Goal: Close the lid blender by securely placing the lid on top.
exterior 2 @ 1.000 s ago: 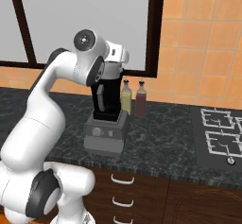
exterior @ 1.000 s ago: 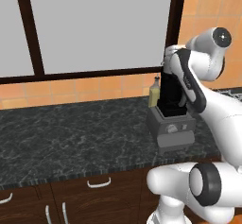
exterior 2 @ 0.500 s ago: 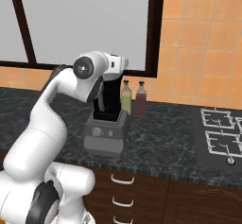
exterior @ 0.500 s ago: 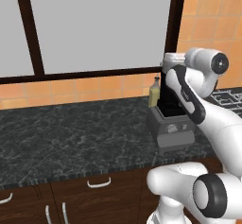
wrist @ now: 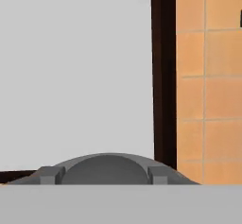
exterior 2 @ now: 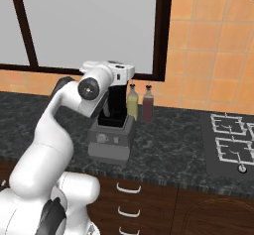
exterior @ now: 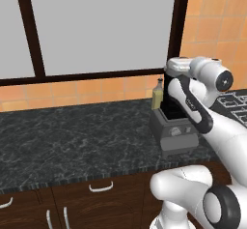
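The gripper [exterior 2: 118, 76] sits at the top of the blender [exterior: 173, 124], and over the last second the arm has swung round, its big wrist joint dropping lower while the hand stayed at the jar's mouth. The fingertips are visible, apart at either side of the lid's knob, but whether they are clamped or released cannot be told. In the hand view a grey domed shape, apparently the lid [wrist: 108, 170], lies close under the camera, facing the window frame [wrist: 163, 72] and orange tiles. That suggests the lid is at or on the jar, though its seating is hidden by the hand.

Just behind the hand stand a yellowish bottle [exterior 2: 132, 104] and a dark red bottle [exterior 2: 148, 105], near the jar. The stove [exterior 2: 228, 145] lies well apart.
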